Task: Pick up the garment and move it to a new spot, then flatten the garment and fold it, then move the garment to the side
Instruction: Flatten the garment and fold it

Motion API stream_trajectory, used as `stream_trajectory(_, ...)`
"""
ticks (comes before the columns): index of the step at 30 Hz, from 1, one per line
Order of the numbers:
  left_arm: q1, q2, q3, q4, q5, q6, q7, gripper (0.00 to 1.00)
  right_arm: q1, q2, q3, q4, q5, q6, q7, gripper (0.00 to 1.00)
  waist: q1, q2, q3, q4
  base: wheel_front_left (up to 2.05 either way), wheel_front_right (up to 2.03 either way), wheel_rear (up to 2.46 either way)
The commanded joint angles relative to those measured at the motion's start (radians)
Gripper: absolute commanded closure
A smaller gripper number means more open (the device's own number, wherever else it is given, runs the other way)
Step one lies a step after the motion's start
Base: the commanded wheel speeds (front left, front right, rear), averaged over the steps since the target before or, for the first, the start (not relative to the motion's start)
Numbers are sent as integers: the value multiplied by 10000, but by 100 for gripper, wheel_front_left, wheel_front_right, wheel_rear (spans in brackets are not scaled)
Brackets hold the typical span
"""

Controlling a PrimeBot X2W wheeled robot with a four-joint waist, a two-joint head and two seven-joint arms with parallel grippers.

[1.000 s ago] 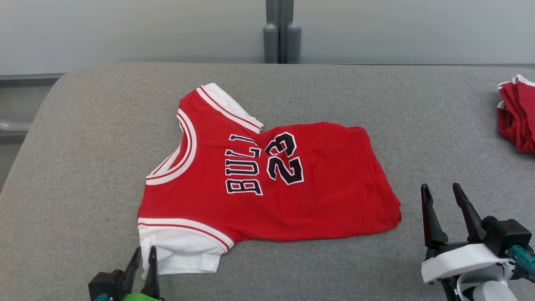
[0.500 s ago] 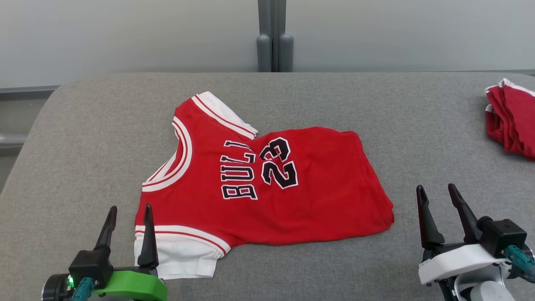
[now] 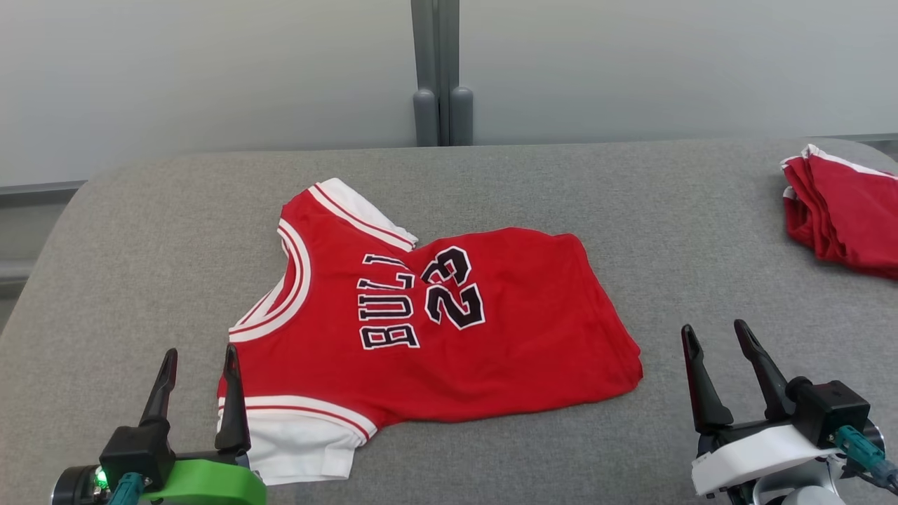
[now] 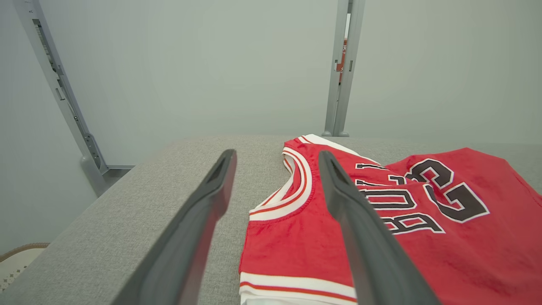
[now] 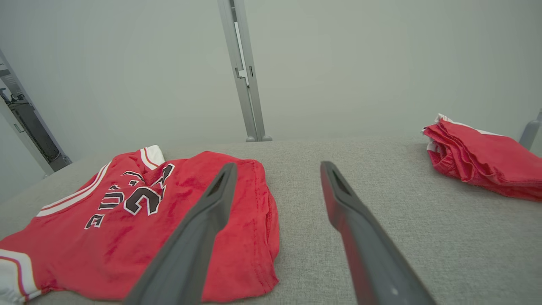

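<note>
The garment (image 3: 505, 337) is a red jersey with white trim and "BULLS 23" lettering, spread on the grey table, its far upper part folded over. It also lies at the right of the left wrist view (image 4: 381, 237) and at the left of the right wrist view (image 5: 139, 228). My left gripper (image 3: 200, 359) stands open at the lower left, its fingers straddling the garment's left edge above the white sleeve, holding nothing. My right gripper (image 3: 714, 335) stands open at the lower right, just off the garment's hem.
A pile of folded red garments (image 3: 838, 214) lies at the table's far right, also in the right wrist view (image 5: 482, 159). The grey padded table (image 3: 701, 231) ends at a pale wall with a grey post (image 3: 435, 77). Its left edge (image 3: 42, 259) drops away.
My left gripper has opened, let go of the white sleeve and risen beside the garment's left edge. The head camera has tilted, so the whole scene sits lower and further left.
</note>
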Motion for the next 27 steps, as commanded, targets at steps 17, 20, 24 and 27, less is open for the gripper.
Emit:
stream_trajectory(17,238,-130,349,157,311,-377,-28,0,664,2,149,-514,-27,-14,-29,0,0,0,-177,-122,0,0,0)
stream_trajectory(20,207,-143,360,183,340,-417,-28,0,665,4,161,-532,-45,-14,-29,0,0,0,-155,-126,0,0,0)
stream_trajectory(24,175,-161,364,203,361,-420,-28,0,699,16,155,-561,-78,-14,-29,0,0,0,-133,-108,0,0,0)
stream_trajectory(27,194,-167,374,217,377,-438,-28,0,725,17,146,-543,-78,-14,-29,0,0,0,-123,-97,0,0,0)
